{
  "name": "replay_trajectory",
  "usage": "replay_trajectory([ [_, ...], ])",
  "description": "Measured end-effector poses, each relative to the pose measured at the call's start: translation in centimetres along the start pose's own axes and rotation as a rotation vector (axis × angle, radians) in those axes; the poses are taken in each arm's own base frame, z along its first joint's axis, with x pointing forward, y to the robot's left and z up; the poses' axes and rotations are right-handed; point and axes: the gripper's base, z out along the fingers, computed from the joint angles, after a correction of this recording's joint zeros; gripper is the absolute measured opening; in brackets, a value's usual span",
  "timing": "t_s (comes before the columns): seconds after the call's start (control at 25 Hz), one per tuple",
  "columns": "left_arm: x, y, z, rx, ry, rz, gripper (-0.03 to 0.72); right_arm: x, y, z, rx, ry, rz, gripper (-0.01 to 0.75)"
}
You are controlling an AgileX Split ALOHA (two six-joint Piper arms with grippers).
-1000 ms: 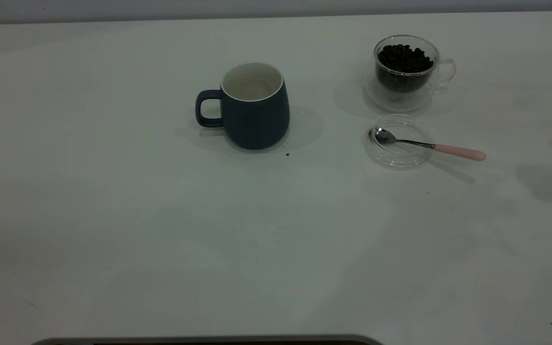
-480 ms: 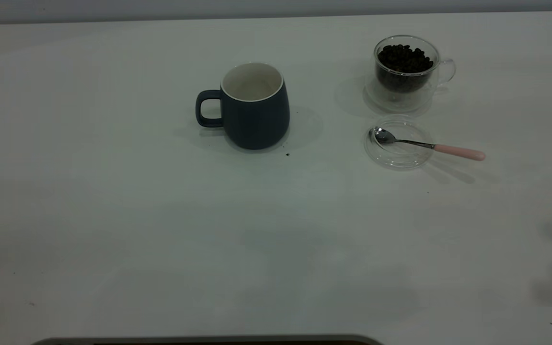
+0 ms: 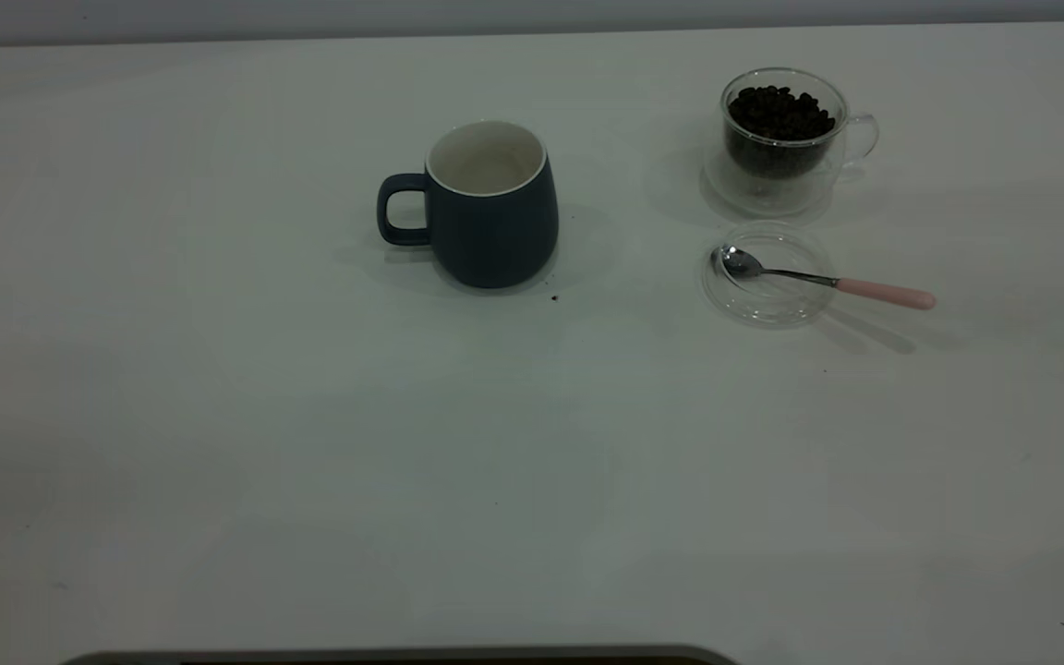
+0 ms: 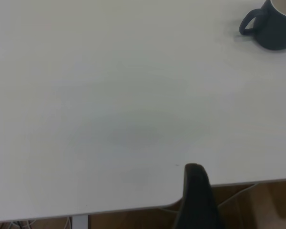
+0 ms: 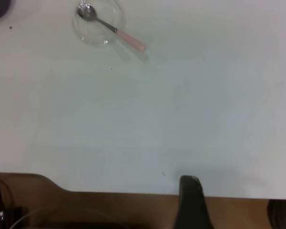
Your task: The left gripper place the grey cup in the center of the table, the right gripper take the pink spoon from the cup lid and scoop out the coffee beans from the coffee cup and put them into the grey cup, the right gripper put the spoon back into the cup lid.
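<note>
The grey cup (image 3: 490,208) stands upright near the middle of the table (image 3: 218,416), handle to the left; it also shows in the left wrist view (image 4: 276,28). The coffee cup (image 3: 781,139) with the coffee beans (image 3: 779,115) stands at the back right. In front of it lies the cup lid (image 3: 766,274), with the pink spoon (image 3: 828,280) resting bowl-in-lid, handle pointing right. The right wrist view shows the lid (image 5: 96,24) and spoon (image 5: 112,29) far off. Both arms are outside the exterior view. The left gripper (image 4: 195,191) and right gripper (image 5: 190,195) each hang at a table edge.
A small dark speck (image 3: 554,297) lies just in front of the grey cup. The table's edge and brown floor show beneath both wrist cameras (image 4: 257,205). A dark curved edge (image 3: 403,656) runs along the front of the table.
A dark part at the right edge and the shadows on the right of the table have gone from the exterior view. The cups, lid and spoon have not moved.
</note>
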Motion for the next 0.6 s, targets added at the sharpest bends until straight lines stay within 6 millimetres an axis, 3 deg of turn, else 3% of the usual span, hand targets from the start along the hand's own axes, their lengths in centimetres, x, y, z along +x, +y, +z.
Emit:
replay_trajectory([
  [0.44, 0.0, 0.0, 0.0, 0.0, 0.0, 0.0, 0.565, 5.9, 0.2, -5.5, 0.021, -0.34, -0.086, 0.582],
  [0.6, 0.0, 0.0, 0.0, 0.0, 0.0, 0.001, 0.565, 7.7, 0.2, -5.7, 0.024, -0.409, -0.095, 0.582],
])
